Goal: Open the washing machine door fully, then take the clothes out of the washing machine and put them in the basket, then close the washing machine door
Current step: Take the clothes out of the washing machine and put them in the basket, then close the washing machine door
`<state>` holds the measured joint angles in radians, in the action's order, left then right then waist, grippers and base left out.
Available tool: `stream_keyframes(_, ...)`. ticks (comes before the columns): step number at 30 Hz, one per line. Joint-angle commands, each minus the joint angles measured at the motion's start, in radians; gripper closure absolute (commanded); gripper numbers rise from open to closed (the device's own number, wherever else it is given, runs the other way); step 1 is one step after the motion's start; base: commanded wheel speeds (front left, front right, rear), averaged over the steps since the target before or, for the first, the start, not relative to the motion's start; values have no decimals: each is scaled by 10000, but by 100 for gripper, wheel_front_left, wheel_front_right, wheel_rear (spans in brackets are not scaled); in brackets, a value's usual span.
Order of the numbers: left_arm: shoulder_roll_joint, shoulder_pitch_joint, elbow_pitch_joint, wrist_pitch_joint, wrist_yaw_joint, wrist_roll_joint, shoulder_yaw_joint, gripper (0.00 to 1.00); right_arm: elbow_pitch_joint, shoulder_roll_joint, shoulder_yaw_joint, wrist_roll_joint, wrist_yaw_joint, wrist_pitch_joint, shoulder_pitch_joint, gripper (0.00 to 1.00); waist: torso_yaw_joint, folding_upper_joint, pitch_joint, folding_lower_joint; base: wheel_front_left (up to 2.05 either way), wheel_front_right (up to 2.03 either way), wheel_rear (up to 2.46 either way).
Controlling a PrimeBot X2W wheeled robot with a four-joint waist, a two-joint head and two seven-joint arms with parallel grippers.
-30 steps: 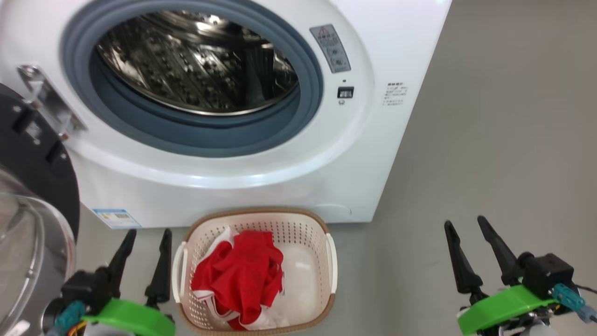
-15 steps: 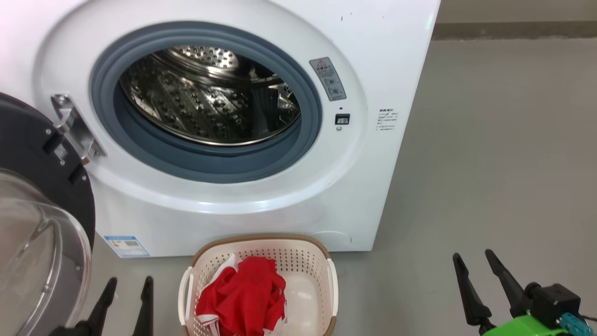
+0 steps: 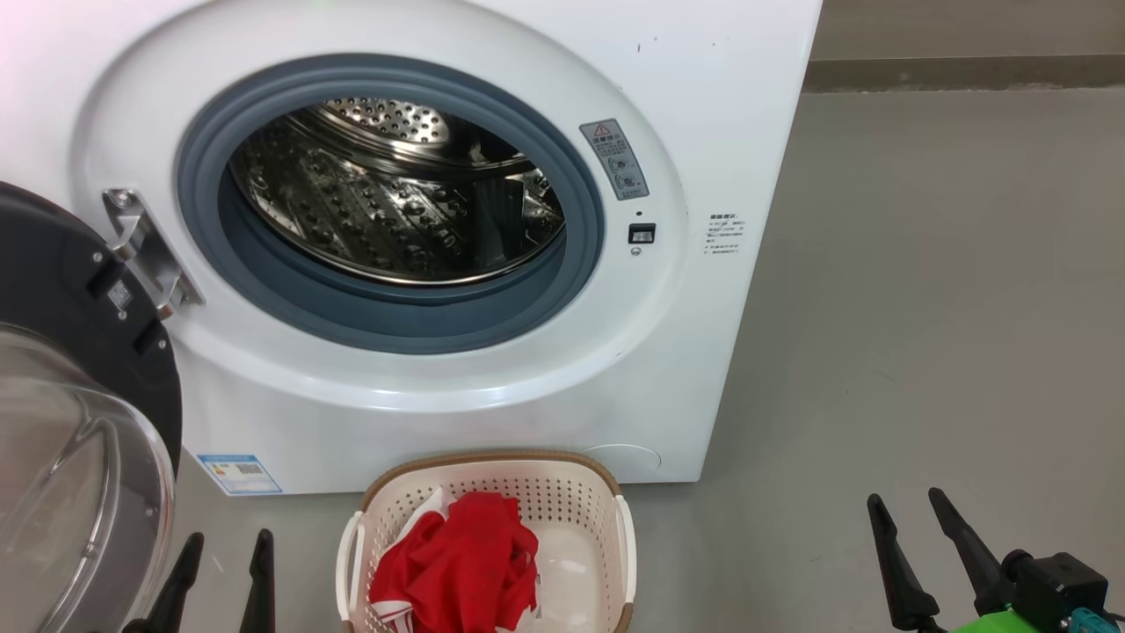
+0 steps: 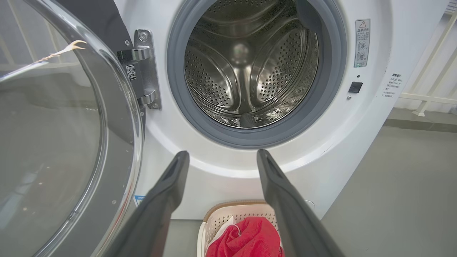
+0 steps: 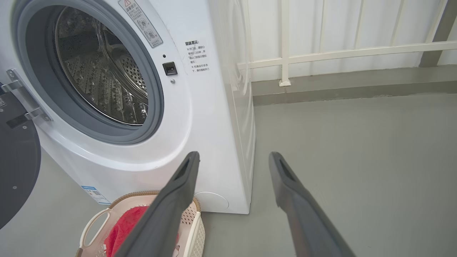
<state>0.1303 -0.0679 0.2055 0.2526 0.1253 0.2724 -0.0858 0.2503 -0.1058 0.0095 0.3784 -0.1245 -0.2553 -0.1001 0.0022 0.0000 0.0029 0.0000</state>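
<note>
status: door (image 3: pixel 61 290) is swung wide to the left on its steel hinge (image 3: pixel 145 251). It has a glossy black ring, and its clear glass bowl (image 3: pixel 75 492) bulges toward the head camera.

The washing machine (image 3: pixel 721 114) is a white box on the grey floor (image 3: pixel 923 308). A grey-blue rubber ring (image 3: pixel 395 321) runs round the mouth, with the perforated steel drum (image 3: pixel 395 202) behind it. There's a small blue label (image 3: pixel 239 473) at the lower left corner.

The basket (image 3: pixel 492 459) is on the floor right in front of the machine, below the mouth. It's cream with perforated walls, a brown woven-look rim and white side handles.

The clothes (image 3: pixel 457 563) are in the basket, bunched toward its left side. The bright red piece is on top, with white cloth (image 3: pixel 429 510) peeking out at its edge.

The left gripper (image 3: pixel 229 536) is low between door and basket, fingers spread, nothing in them. The right gripper (image 3: pixel 905 501) is well right of the basket over the floor, fingers spread, holding nothing.
</note>
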Motion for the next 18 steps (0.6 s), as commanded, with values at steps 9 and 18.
stream_keyframes(9,83,94,-278,91,54,-118,-322,0,-264,-190,140,22,-62,-65,160,0,21,0,-2,0,0,0,0)
stream_keyframes(18,18,47,-261,91,54,-292,-330,0,-272,-213,152,41,-62,-65,118,0,76,0,-43,0,-36,36,0)
